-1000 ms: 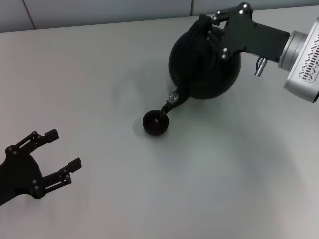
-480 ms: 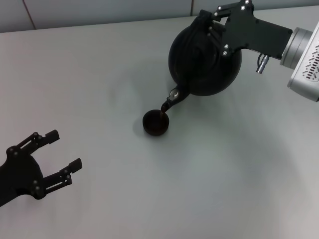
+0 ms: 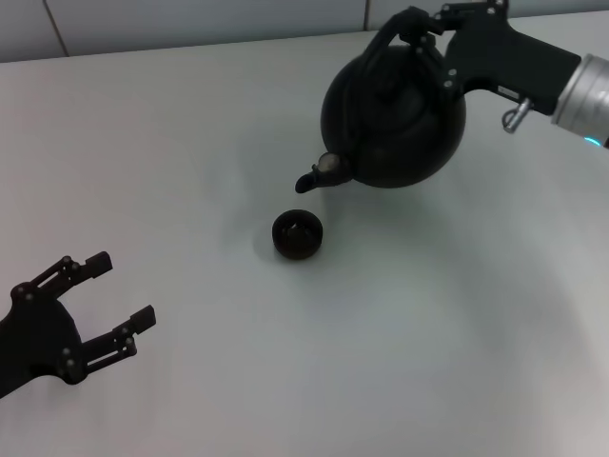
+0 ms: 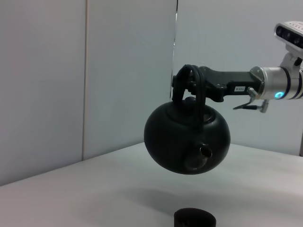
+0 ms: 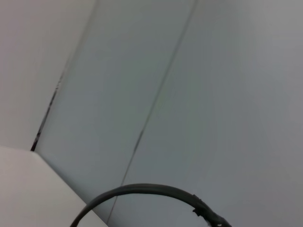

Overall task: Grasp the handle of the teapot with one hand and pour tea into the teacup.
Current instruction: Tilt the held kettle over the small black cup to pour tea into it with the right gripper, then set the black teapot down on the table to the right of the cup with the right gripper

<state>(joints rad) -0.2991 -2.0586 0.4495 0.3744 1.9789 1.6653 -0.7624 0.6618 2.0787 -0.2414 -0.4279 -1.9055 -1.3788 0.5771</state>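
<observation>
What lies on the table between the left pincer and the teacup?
Nothing: in the head view the table is bare between the open left pincer and the teacup. The teapot hangs beyond the cup, held by the right pincer.

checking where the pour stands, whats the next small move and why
Probably lower the teapot to the table, clear of the teacup. The right gripper holds it by the handle in the air, still tipped, the spout beside the cup rather than over it, with no stream visible. The cup seems to hold dark liquid, so pouring looks done. The left gripper is parked open at the near left.
</observation>
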